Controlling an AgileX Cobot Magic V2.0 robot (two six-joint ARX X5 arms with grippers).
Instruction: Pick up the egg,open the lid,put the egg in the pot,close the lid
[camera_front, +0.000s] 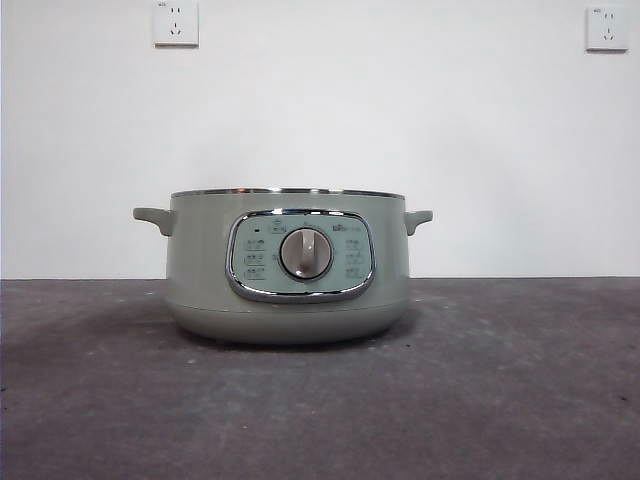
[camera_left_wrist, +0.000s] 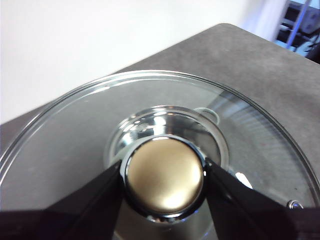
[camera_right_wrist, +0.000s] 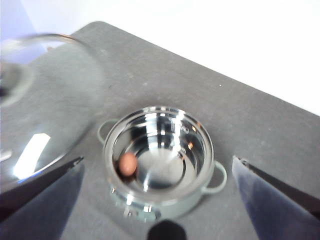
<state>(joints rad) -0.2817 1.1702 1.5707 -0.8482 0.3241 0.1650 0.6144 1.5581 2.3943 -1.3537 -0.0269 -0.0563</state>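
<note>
The sage-green pot (camera_front: 290, 290) stands open in the middle of the table with no lid on it. In the right wrist view the brown egg (camera_right_wrist: 128, 163) lies inside the pot's steel bowl (camera_right_wrist: 165, 197), against its wall. My left gripper (camera_left_wrist: 164, 172) is shut on the round knob (camera_left_wrist: 164, 182) of the glass lid (camera_left_wrist: 75, 130) and holds the lid in the air above the pot, which shows through the glass. The lid (camera_right_wrist: 50, 100) also shows beside the pot in the right wrist view. My right gripper (camera_right_wrist: 157, 160) is open and empty high above the pot. Neither arm shows in the front view.
The grey table (camera_front: 500, 400) ends at a white wall with two sockets (camera_front: 176, 22) (camera_front: 607, 27). The table's far edge and corner show in the left wrist view (camera_left_wrist: 225, 27).
</note>
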